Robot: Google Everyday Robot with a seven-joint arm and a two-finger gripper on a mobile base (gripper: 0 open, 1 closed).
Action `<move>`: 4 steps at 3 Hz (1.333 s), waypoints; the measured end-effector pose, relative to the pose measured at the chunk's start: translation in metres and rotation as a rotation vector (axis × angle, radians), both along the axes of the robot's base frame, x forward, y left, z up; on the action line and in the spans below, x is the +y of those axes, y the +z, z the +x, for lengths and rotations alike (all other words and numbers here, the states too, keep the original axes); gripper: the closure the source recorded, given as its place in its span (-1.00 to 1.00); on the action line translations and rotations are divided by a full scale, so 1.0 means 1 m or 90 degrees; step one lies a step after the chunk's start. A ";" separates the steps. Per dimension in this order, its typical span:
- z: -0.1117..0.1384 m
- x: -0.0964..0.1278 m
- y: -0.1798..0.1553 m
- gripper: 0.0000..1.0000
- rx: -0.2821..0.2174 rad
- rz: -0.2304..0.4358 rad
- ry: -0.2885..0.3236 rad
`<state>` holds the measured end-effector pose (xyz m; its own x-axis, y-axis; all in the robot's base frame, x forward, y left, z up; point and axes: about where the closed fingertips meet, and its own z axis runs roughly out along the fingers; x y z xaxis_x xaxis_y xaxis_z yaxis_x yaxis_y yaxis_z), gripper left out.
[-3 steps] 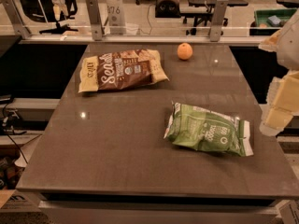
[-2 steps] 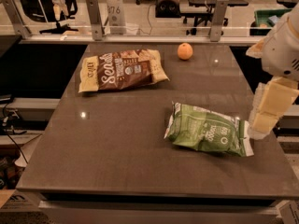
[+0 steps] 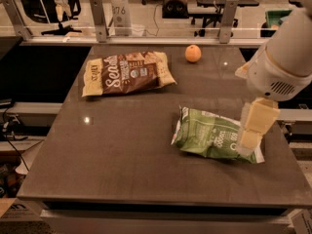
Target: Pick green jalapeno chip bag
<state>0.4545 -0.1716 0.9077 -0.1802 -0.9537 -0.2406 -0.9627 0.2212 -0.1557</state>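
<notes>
The green jalapeno chip bag (image 3: 209, 135) lies flat on the right part of the dark table (image 3: 122, 150), its white sealed ends pointing left and right. My gripper (image 3: 249, 141) hangs from the white arm that comes in from the upper right. Its cream fingers point down over the bag's right end and cover part of it. I cannot make out whether it touches the bag.
A brown-and-cream snack bag (image 3: 127, 73) lies at the table's far left. An orange (image 3: 193, 53) sits at the far middle. A railing with metal posts (image 3: 98, 19) runs behind the table. The table's right edge is close to the arm.
The arm has swung in from the right edge, leftward and down, so that the gripper now hangs over the green bag's right end. The bags and the orange have not moved.
</notes>
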 end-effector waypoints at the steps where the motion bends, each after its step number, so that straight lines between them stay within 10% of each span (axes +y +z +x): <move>1: 0.003 0.000 -0.024 -1.00 0.014 0.004 0.000; 3: 0.004 -0.002 -0.059 -1.00 0.042 0.007 -0.012; 4: 0.004 -0.001 -0.067 -0.67 0.051 0.010 -0.021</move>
